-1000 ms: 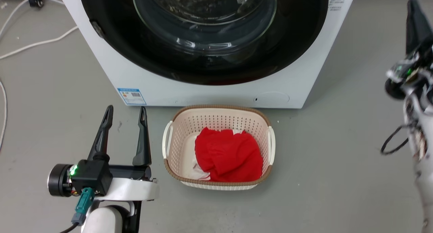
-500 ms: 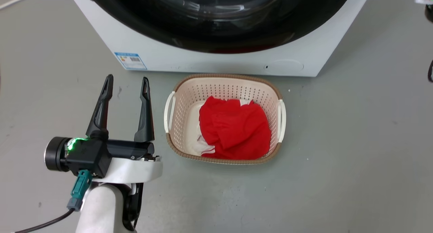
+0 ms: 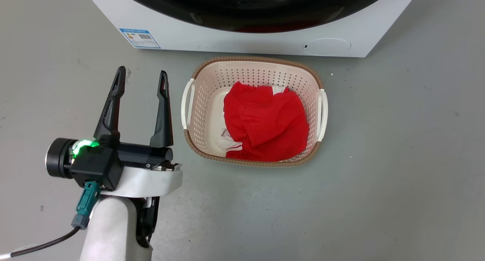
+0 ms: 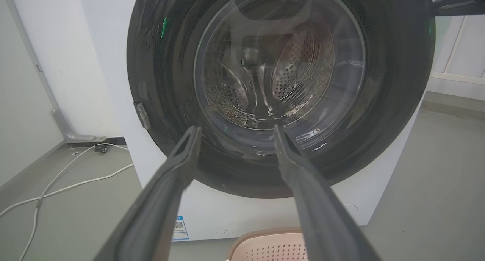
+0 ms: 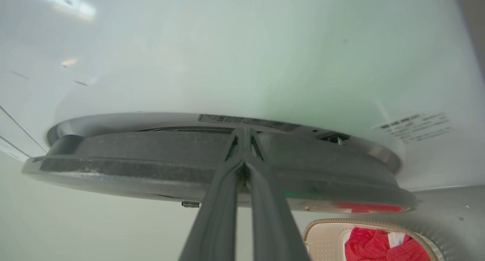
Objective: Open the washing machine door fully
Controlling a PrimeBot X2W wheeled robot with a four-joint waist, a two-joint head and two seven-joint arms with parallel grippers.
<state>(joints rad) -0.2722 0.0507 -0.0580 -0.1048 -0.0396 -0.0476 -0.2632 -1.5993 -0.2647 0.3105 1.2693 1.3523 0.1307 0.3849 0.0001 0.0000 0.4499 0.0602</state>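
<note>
The washing machine (image 3: 242,41) is a white box across the top of the head view. Its round glossy black door (image 3: 227,11) faces me, and the left wrist view shows the clear bowl window (image 4: 280,56) with the steel drum behind. My left gripper (image 3: 142,73) hovers open and empty over the floor, left of the basket, pointing at the door (image 4: 386,102). In the right wrist view my right gripper (image 5: 244,131) is shut, its tips pressed together at the edge of the door (image 5: 151,158), where the rim meets the machine's front. I cannot tell whether the door is ajar.
A cream laundry basket (image 3: 257,59) holding red cloth (image 3: 265,121) stands on the grey floor just in front of the machine. A blue label (image 3: 139,38) and round cap (image 3: 326,47) mark the machine's lower front. A white cable (image 4: 68,185) lies on the floor to the machine's left.
The head camera has tilted down, so the machine and basket sit higher in the picture and the right arm has slid off its right edge. My left gripper stays open.
</note>
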